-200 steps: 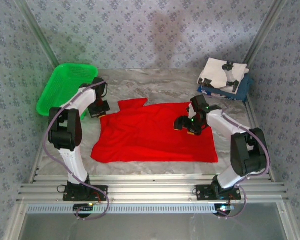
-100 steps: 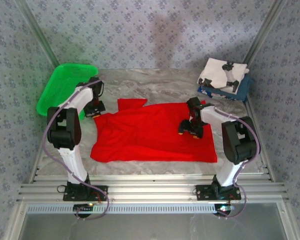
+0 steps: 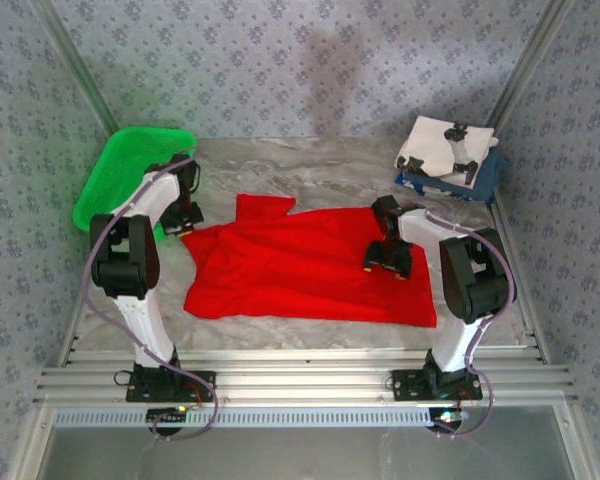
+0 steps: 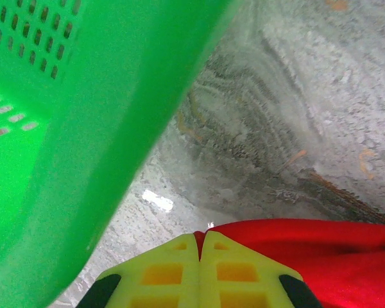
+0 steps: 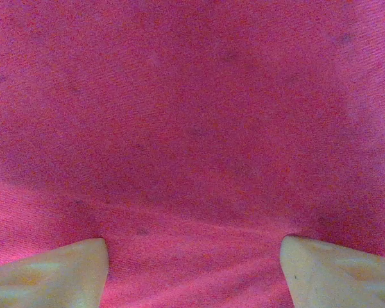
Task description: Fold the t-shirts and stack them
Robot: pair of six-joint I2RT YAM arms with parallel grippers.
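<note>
Right gripper (image 3: 385, 270) stands spread over the red t-shirt (image 3: 280, 275), which lies unfolded mid-table. Left gripper (image 3: 185, 222), pressed together, pinches its far-left corner. Farther back, a white t-shirt (image 3: 435, 145) sits folded on a navy t-shirt (image 3: 488, 172): two seem done, one left.

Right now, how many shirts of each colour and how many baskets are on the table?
red shirt: 1
white shirt: 1
navy shirt: 1
green basket: 1
total: 4
</note>
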